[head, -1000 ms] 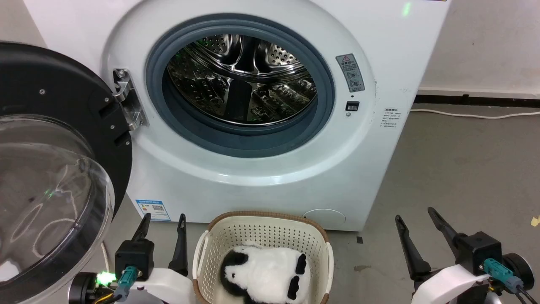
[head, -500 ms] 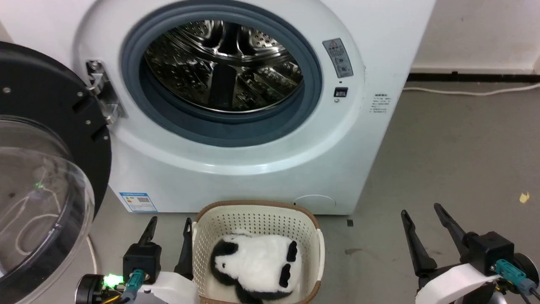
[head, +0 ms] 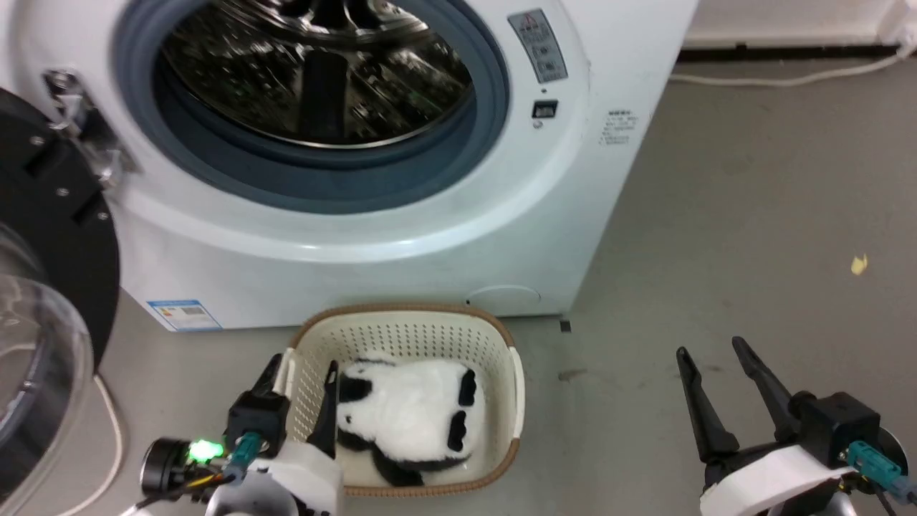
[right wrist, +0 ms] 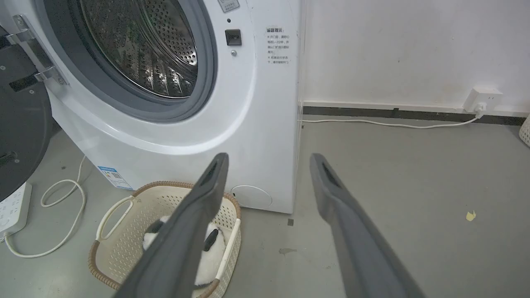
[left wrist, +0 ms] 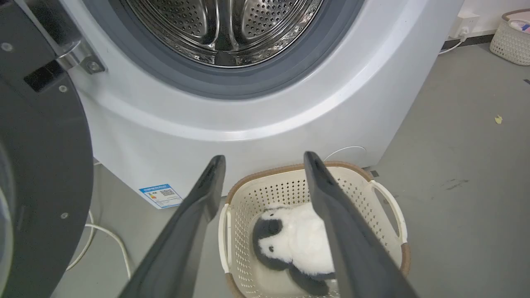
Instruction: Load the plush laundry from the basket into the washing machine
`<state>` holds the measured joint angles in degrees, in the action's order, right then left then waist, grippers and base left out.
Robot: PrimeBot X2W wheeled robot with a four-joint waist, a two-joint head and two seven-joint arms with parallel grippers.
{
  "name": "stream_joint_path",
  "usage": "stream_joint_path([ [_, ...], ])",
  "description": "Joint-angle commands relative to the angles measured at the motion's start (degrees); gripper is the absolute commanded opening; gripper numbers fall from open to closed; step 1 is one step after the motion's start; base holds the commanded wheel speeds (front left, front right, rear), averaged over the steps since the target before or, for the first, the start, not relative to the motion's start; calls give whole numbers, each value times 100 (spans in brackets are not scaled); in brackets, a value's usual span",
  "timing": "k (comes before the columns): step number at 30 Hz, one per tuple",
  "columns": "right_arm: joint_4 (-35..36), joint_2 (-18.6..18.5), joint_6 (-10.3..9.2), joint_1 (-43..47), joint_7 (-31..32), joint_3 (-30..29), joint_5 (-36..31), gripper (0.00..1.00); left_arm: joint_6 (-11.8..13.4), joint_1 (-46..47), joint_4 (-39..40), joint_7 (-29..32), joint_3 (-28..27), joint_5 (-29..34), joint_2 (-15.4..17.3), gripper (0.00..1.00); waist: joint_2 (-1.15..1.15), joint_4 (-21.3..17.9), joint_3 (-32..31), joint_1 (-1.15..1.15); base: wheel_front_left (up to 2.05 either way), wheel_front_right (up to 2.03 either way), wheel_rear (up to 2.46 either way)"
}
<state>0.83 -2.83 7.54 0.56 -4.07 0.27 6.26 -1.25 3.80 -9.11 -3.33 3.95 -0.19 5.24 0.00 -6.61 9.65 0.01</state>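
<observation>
Our left end effector (head: 304, 367), spread, has come over the rim of the basket (head: 401, 309) at lower centre, where the plush toy (head: 412, 412) lies; grasping looks next. Our right end effector (head: 709, 349) stays spread.

Washer drum (head: 315, 72) mouth open just beyond open-top basket (head: 401, 333); door (head: 64, 251) swung out, blocks left approach.

Grey floor (head: 716, 215) carries the washing machine (head: 358, 247), the basket (head: 401, 335) before it, a white cable (head: 788, 79), a yellow scrap (head: 859, 264)
</observation>
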Motion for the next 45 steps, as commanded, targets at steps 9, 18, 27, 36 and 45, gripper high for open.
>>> stream_joint_path([
  [9, 138, -2, -2, -265, -147, 34, 280, 100, -137, 596, -564, 40, 219, -61, 208, 100, 0, -280, 557, -1, 0, 0, 0],
  [18, 235, -2, -3, -474, -303, 167, 572, 100, -237, 1294, -1494, 438, 692, -163, 588, 100, 0, -652, 1233, -1, 0, 0, 0],
  [27, 270, -3, -3, -595, -410, 298, 833, 100, -290, 1813, -2061, 829, 1255, -404, 896, 100, 0, -958, 1689, -1, 0, 0, 0],
  [36, 323, -3, -3, -657, -542, 397, 1127, 100, -355, 2597, -2614, 1352, 1885, -692, 1315, 100, 0, -1224, 2251, -1, 0, 0, 0],
  [45, 423, -3, -4, -722, -650, 551, 1383, 100, -408, 3285, -2934, 1663, 2482, -950, 1526, 100, 0, -1418, 2712, -1, 0, 0, 0],
])
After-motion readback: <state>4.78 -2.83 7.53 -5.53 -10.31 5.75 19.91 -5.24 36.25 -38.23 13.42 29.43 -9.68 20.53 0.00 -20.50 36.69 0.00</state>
